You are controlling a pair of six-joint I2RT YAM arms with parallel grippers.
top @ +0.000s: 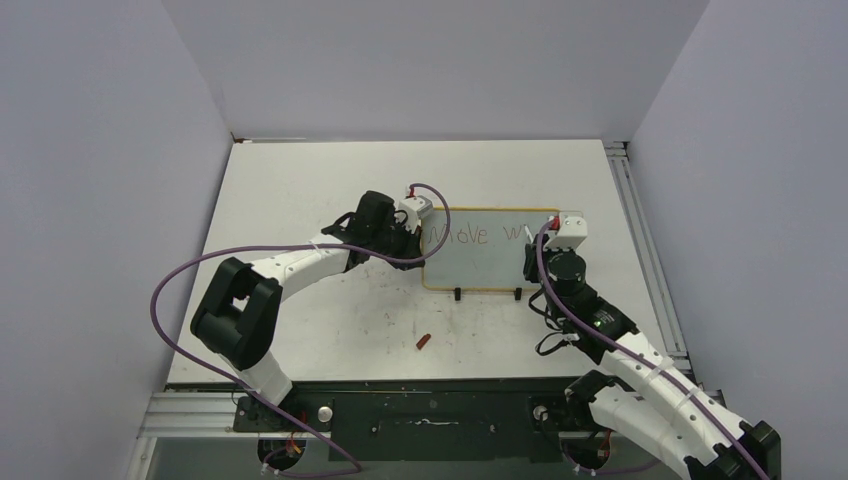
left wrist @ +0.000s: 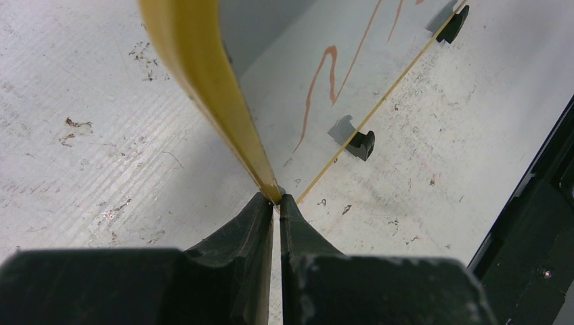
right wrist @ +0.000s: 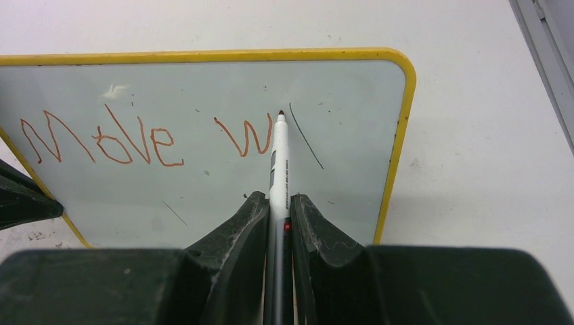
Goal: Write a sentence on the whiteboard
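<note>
White arms [top: 300,265] have black joints [top: 237,310], purple cables [top: 155,300], black fingers [right wrist: 230,237].

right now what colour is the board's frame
Yellow frame, best seen in the right wrist view.

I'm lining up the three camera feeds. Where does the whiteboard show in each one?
Top external: the whiteboard sits mid-picture, just right of centre.
Left wrist: its yellow edge runs from the top down into the shut left hand.
Right wrist: it fills the upper left and centre, behind the pen.
Shared landmark: the red writing, seen in all three.
</note>
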